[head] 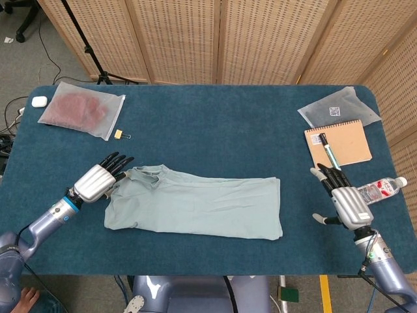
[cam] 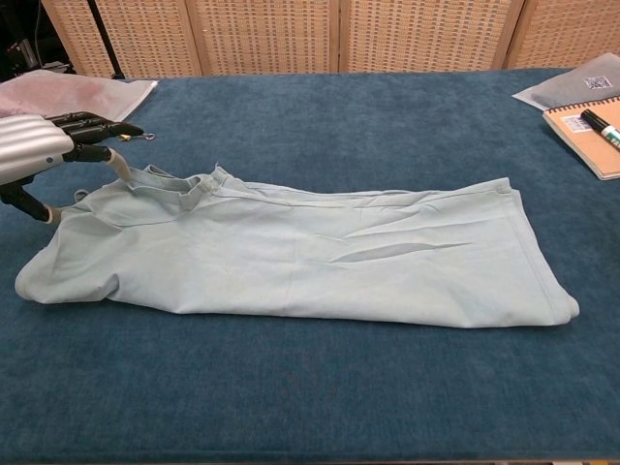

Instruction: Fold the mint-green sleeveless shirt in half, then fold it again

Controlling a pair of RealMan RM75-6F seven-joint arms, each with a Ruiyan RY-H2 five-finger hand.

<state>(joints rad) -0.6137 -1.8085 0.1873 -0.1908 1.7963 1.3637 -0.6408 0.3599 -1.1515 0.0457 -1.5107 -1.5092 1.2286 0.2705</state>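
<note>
Head view: high above the near edge, looking steeply down and away at the whole blue table (head: pixel 215 124), wicker screens behind it at the frame top. Chest view: low and close to the table (cam: pixel 320 126), looking down at a slant across it toward those same screens. Both share the mint-green shirt (head: pixel 195 205) (cam: pixel 300 257), the notebook (head: pixel 337 145) (cam: pixel 586 131) right of it and the left hand (head: pixel 98 179) (cam: pixel 44 145) at its left end.
</note>
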